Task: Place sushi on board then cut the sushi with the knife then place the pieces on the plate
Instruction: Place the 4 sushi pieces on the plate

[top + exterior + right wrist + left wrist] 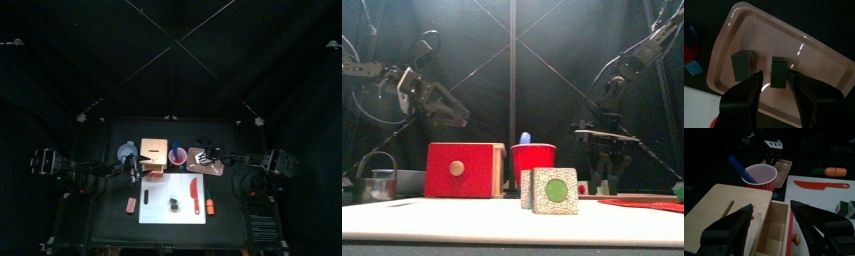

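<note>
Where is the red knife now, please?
In the top view, the red knife lies flat on the white board, right of the sushi piece.

No text, label, brand, number or sign can be read on anything shown in any of the views.

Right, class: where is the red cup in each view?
Top: cup at the back, right of the box.
Front: cup at centre, right of the box.
Left wrist: cup beyond the box, blue knife inside.
Right wrist: not clearly in it.
Shared landmark: the box, absent only from right wrist.
</note>
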{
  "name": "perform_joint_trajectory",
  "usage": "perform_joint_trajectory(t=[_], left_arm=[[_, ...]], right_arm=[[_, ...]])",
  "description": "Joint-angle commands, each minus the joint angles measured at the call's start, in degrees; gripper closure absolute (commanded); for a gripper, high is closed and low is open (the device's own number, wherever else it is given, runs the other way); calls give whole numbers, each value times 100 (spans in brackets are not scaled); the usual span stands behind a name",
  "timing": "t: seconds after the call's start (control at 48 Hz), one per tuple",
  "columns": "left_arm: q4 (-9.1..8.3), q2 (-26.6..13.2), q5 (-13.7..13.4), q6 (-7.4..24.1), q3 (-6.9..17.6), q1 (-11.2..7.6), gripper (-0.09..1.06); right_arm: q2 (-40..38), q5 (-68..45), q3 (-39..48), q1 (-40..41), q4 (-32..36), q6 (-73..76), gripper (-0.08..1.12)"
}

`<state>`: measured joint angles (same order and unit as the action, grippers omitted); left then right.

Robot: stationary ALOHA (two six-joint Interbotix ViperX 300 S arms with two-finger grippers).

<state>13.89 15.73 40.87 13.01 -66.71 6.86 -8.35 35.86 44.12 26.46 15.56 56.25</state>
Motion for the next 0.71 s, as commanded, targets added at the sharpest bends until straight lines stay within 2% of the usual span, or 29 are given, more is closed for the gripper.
perform_joint_trajectory(t=[0.021, 0.083, 0.167, 0.271, 0.333, 0.542, 0.708], left_arm=[[-9, 44, 26, 0, 62, -9, 3], [0, 44, 26, 0, 70, -9, 3], [0, 44, 26, 0, 79, -9, 3], [9, 44, 26, 0, 97, 9, 3], [9, 44, 26, 0, 114, 35, 3], [26, 9, 26, -44, 193, -18, 3], [255, -9, 26, -35, 158, -44, 3]], right_arm=[[-510, 0, -141, 0, -185, 9, 25], [-694, -44, -158, -114, -281, -44, 25], [-809, -439, -211, -949, -220, -211, 25], [-387, -729, -589, -2399, -457, -932, 22], [-26, -729, -993, -2751, -773, -1213, 19], [1178, -536, -2030, -3155, -1099, -2074, 8], [1635, 105, -2584, -3243, -1283, -2566, 8]])
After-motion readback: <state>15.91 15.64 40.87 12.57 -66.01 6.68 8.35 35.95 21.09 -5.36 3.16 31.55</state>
